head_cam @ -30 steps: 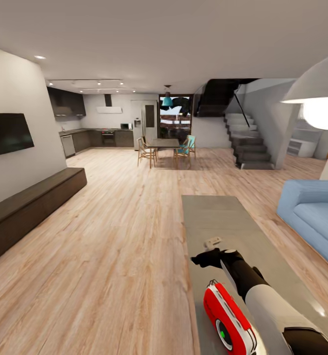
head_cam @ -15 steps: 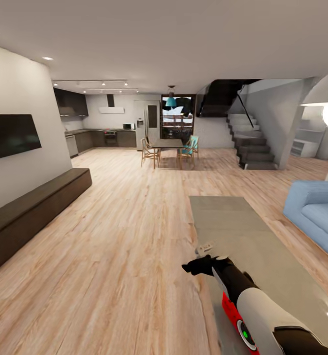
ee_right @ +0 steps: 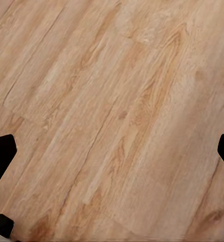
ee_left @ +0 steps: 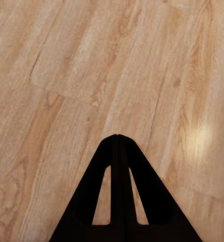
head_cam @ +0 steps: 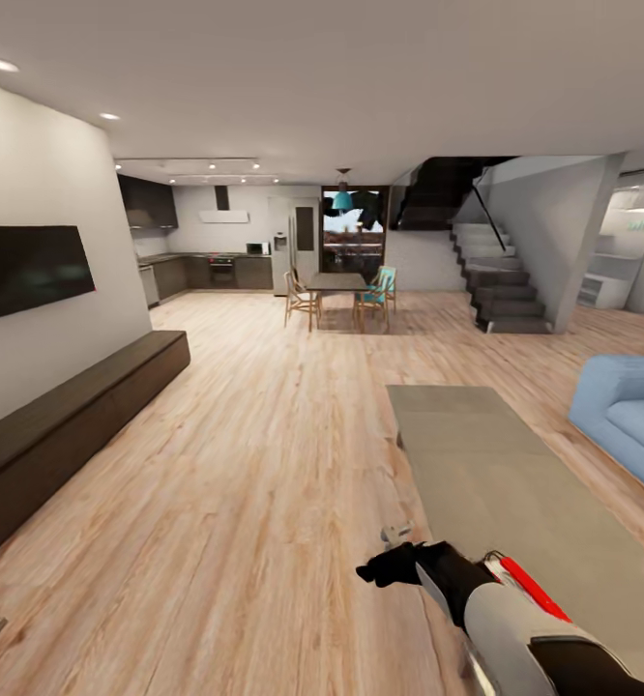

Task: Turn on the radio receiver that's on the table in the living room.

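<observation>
The radio receiver (head_cam: 527, 586) shows as a thin red sliver with a white edge, on the near end of the grey-beige coffee table (head_cam: 486, 464); my right forearm covers most of it. My right gripper (head_cam: 380, 566) hangs past the table's left edge, over the plank floor and left of the radio. In the right wrist view the right gripper (ee_right: 112, 151) is open, its fingers (ee_right: 1, 154) far apart with only floor between them. In the left wrist view the left gripper (ee_left: 117, 137) is shut, its fingers pressed together above the floor.
A long dark bench cabinet (head_cam: 71, 416) runs along the left wall under a black TV (head_cam: 27, 269). A blue sofa (head_cam: 631, 420) stands right of the table. A dining table with chairs (head_cam: 336, 290), a kitchen and stairs (head_cam: 501, 285) lie far ahead across open wood floor.
The camera has swung, so the whole scene has shifted right and down. The radio, whose face showed a second ago, has slid behind my right arm.
</observation>
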{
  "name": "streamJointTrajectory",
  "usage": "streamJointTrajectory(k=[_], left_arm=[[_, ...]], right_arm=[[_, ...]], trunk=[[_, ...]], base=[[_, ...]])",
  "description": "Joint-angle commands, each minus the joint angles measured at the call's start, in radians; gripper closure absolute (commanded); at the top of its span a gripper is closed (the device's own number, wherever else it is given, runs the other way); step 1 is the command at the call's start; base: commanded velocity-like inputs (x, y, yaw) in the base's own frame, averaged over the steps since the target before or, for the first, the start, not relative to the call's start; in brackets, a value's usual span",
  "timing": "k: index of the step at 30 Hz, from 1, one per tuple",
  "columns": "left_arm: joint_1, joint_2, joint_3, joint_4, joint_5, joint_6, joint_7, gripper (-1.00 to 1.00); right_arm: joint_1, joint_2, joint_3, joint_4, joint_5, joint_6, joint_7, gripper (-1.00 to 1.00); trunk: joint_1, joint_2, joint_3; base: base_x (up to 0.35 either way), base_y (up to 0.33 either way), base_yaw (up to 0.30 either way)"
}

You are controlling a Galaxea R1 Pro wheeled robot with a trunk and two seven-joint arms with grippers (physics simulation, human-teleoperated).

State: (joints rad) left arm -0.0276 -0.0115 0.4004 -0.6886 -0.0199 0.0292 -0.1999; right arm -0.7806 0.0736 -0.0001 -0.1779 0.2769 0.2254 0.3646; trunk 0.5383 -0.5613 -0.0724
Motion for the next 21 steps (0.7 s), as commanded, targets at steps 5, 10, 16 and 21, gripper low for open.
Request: streamJointTrajectory(k=[5, 10, 16, 21], left_arm=[[0.0, -0.001, 0.0, 0.0, 0.0, 0.0, 0.0, 1.0], [0.0, 0.001, 0.0, 0.0, 0.0, 0.0, 0.0, 1.0], [0.0, 0.002, 0.001, 0.0, 0.0, -0.001, 0.0, 1.0], [0.0, 0.02, 0.002, 0.006, -0.009, -0.005, 0.0, 1.0]], right_arm=[[0.0, 0.0, 0.0, 0.134, 0.039, -0.091, -0.002, -1.0], [0.008, -0.004, 0.0, 0.226, 0.067, -0.114, -0.004, -1.0], [0.068, -0.032, 0.0, 0.248, 0.073, -0.17, -0.024, -1.0], [0.174, -0.081, 0.0, 0.25, 0.072, -0.185, -0.134, -1.0]], trunk=[[-0.019, 0.035, 0.016], [-0.038, 0.07, 0.032], [-0.061, 0.112, 0.05], [-0.081, 0.147, 0.066]], base=[[0.0, 0.321, 0.0], [0.0, 0.321, 0.0], [0.0, 0.321, 0.0], [0.0, 0.321, 0.0]])
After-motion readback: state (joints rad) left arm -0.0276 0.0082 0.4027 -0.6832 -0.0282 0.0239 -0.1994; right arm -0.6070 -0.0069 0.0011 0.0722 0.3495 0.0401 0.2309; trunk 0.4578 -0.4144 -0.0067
